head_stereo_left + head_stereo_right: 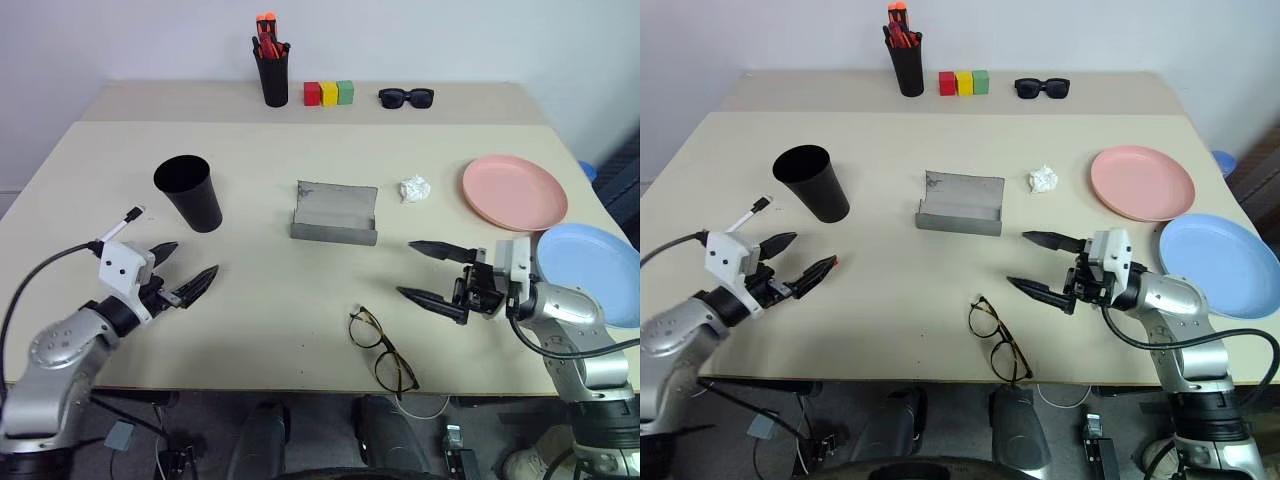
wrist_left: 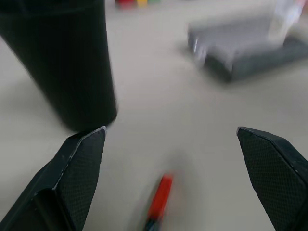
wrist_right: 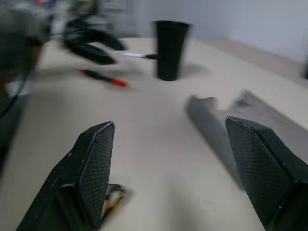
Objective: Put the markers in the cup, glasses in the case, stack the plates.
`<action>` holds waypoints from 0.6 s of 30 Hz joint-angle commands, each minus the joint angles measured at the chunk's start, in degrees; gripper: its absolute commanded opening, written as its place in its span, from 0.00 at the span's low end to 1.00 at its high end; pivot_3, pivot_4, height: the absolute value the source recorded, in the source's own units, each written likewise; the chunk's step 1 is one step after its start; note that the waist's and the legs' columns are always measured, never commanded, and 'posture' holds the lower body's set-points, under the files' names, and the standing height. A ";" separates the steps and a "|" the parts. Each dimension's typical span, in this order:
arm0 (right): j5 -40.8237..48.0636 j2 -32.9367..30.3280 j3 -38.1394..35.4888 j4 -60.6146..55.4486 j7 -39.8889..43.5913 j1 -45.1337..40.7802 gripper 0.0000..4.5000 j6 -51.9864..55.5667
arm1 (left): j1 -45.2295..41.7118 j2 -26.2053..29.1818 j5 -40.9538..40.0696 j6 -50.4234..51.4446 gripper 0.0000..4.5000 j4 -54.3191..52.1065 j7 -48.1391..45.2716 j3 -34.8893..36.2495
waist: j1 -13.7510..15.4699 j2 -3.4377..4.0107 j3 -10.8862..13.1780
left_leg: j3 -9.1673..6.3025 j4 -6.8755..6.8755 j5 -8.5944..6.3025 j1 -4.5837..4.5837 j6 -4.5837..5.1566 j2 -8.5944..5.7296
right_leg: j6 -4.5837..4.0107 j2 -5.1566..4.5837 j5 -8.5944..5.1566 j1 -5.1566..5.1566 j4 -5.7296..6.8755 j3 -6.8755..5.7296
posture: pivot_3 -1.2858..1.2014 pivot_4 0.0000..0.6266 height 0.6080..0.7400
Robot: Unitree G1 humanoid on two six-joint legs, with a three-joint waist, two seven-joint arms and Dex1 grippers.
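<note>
A: Quick status, grippers first?

B: Your left gripper sits lower left of the head view, jaws spread wide, nothing in them. It hovers over the table, just below the cup.

A: And the right one?

B: Right gripper is lower right, fingers pointing toward frame centre, also well apart & empty. Nothing touching either finger.

A: Markers?

B: You can see the red-capped marker in the left wrist view, lying on the table between the left fingers, near the cup's base. The right wrist view shows it flat on the table beside that gripper. The white marker pokes out left of the cup, close above the left wrist; can't tell if it's lying flat.

A: Glasses & case?

B: Glasses lie bottom centre, arms folded, just left of and below the right gripper. Case is open, mid-frame, above the glasses and apart from them.

A: Plates?

B: Pink plate is right of centre, blue plate at the right edge below it. They're side by side, not stacked; can't tell if the rims touch.

A: Other stuff?

B: Crumpled white paper between case & pink plate. Along the top: pen holder w/ orange-red pens, coloured blocks, sunglasses.
</note>
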 commanded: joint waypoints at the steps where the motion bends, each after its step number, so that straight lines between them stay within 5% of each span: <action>1: -0.74 -1.21 2.10 1.23 5.06 -1.52 0.83 -1.75 | -2.67 4.20 -2.44 5.87 1.00 -1.60 -2.41 2.15 | 0.00 -0.01 0.00 | 0.00 -0.01 0.00 0.00 0.00 0.00 | 0.00 0.00 0.00 0.00 -0.01 0.00 | 0.52 0.24 1.00; 18: -4.88 3.22 7.94 15.07 15.22 -7.89 0.83 -13.30 | -8.67 17.37 -2.31 22.10 1.00 0.20 -11.10 -1.34 | -0.21 -0.01 0.07 | 0.01 -0.06 0.00 -0.01 0.00 0.02 | 0.21 0.00 0.11 -0.12 0.12 -0.02 | 0.52 0.24 1.00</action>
